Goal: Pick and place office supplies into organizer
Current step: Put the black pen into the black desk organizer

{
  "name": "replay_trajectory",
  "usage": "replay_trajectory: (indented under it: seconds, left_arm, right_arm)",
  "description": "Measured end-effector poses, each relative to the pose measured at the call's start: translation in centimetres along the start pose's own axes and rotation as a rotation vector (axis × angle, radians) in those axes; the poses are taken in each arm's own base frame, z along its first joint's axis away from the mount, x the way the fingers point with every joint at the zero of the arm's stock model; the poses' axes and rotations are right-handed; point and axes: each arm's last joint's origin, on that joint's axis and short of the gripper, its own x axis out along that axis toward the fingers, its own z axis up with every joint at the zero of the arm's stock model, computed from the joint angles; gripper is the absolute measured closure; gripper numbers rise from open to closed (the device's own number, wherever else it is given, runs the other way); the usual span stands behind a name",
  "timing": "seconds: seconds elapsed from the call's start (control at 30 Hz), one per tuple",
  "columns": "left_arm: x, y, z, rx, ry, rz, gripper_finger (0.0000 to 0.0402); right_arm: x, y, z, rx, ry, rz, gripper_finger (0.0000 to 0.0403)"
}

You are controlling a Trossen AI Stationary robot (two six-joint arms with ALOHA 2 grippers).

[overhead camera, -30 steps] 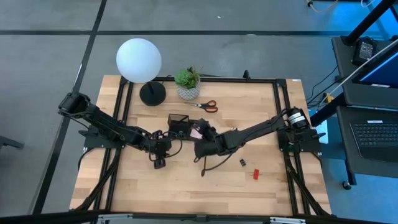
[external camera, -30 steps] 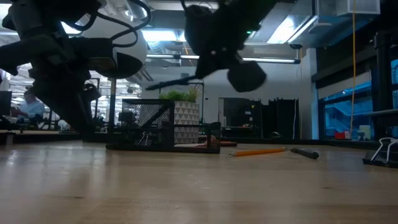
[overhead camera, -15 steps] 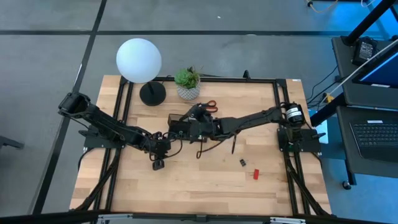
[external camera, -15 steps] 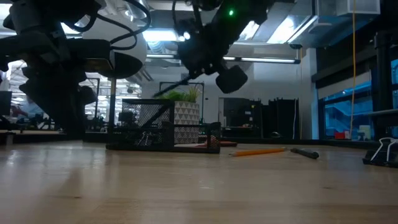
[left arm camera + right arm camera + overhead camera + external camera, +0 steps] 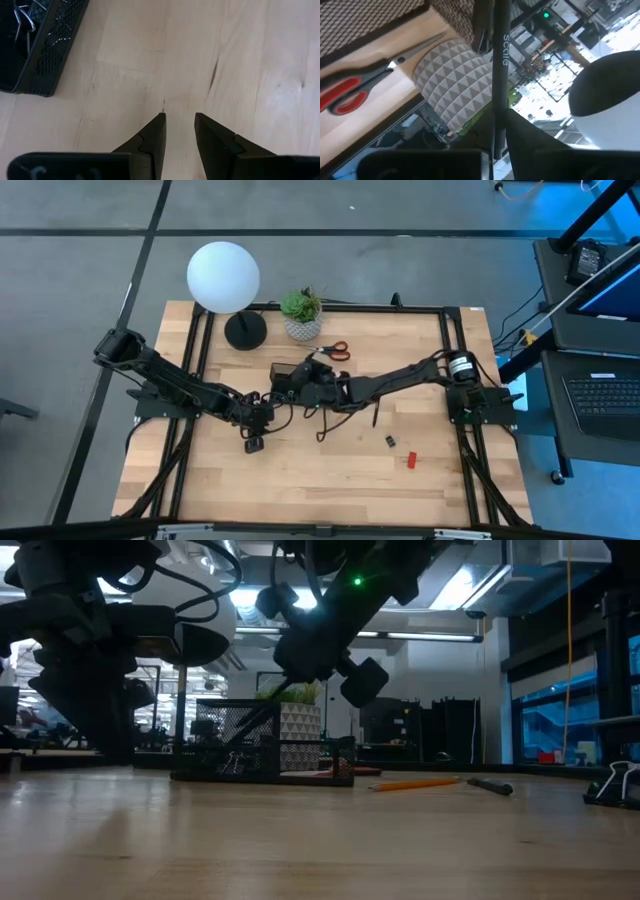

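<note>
The organizer (image 5: 287,376), a black mesh tray, stands on the table in front of the plant; in the low view the organizer (image 5: 262,746) shows side-on. My right gripper (image 5: 308,369) hovers over it, shut on a black pen (image 5: 499,65) printed with "scale". My left gripper (image 5: 179,120) is open and empty above bare wood, just near-left of the organizer's corner (image 5: 45,55). Red-handled scissors (image 5: 336,350), another black pen (image 5: 375,413), a small black clip (image 5: 390,441) and a red block (image 5: 411,460) lie on the table. An orange pencil (image 5: 415,783) lies flat too. My right gripper pinches the pen's barrel (image 5: 498,117) between its two fingers. The pen's long end sticks out ahead of the fingertips, down toward the organizer. It is lifted clear of the table, above the organizer. The exact place of contact is hidden by the gripper's own body.
A potted plant (image 5: 301,314) in a patterned pot and a lamp with a round black base (image 5: 245,330) and white globe (image 5: 223,277) stand at the far edge. A binder clip (image 5: 614,785) sits at the low view's right. Bare wood lies along the near edge.
My right gripper has carried the pen toward the table's far left, from beside the organizer to over it, sinking a little. Its wrist has rolled, turning the pen with it. It has stayed shut on the pen.
</note>
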Motion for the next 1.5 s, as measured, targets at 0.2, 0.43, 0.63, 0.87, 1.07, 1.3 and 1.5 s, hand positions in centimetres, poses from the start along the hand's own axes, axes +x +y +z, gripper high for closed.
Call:
replay_trajectory:
  seconds: [0.2, 0.43, 0.63, 0.87, 1.07, 1.3, 1.5]
  left_arm:
    - [0.0, 0.0, 0.0, 0.0, -0.002, 0.002, 0.0304]
    - [0.0, 0.0, 0.0, 0.027, -0.003, 0.003, 0.0304]
    - [0.0, 0.0, 0.0, 0.028, -0.004, 0.005, 0.0304]
    - [0.0, 0.0, 0.0, 0.028, -0.005, 0.005, 0.0304]
    - [0.0, 0.0, 0.0, 0.027, -0.005, 0.005, 0.0304]
    - [0.0, 0.0, 0.0, 0.027, -0.005, 0.005, 0.0304]
    - [0.0, 0.0, 0.0, 0.026, -0.005, 0.004, 0.0304]
  right_arm:
    - [0.6, 0.6, 1.1, -0.084, 0.006, 0.0, 0.0368]
    - [0.8, 1.3, 2.1, -0.116, -0.021, 0.011, 0.0368]
    - [0.2, 0.9, 2.5, -0.083, -0.052, -0.025, 0.0368]
    - [0.1, 0.8, 2.6, -0.077, -0.064, -0.03, 0.0368]
    - [0.1, 0.8, 2.6, -0.077, -0.075, -0.031, 0.0366]
    - [0.1, 0.8, 2.6, -0.041, -0.097, -0.033, 0.0324]
    - [-0.4, 0.7, 2.6, 0.044, -0.026, -0.035, 0.0286]
